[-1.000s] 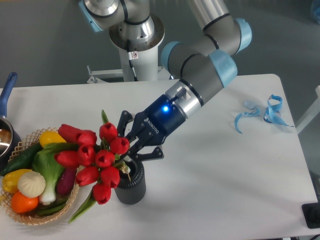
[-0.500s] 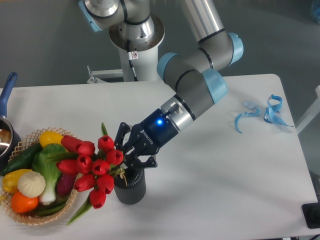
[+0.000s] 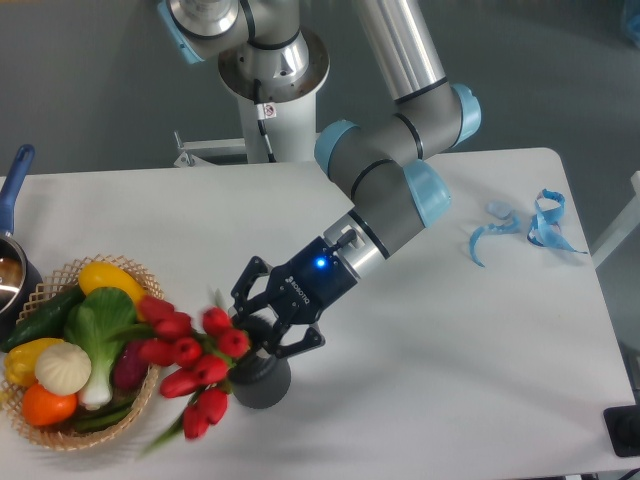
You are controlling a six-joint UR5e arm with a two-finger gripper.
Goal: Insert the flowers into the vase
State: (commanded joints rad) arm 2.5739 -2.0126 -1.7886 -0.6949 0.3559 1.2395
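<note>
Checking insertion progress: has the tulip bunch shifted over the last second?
Yes. The flowers have sunk and shifted slightly right, heads now lower beside the wicker basket, while the vase stays upright under the gripper.

A wicker basket (image 3: 60, 440) of produce sits at lower left on the white table (image 3: 450, 380). A blue-handled pot (image 3: 12, 250) is cut off at the left edge. Blue ribbon scraps (image 3: 530, 225) lie at right.
</note>
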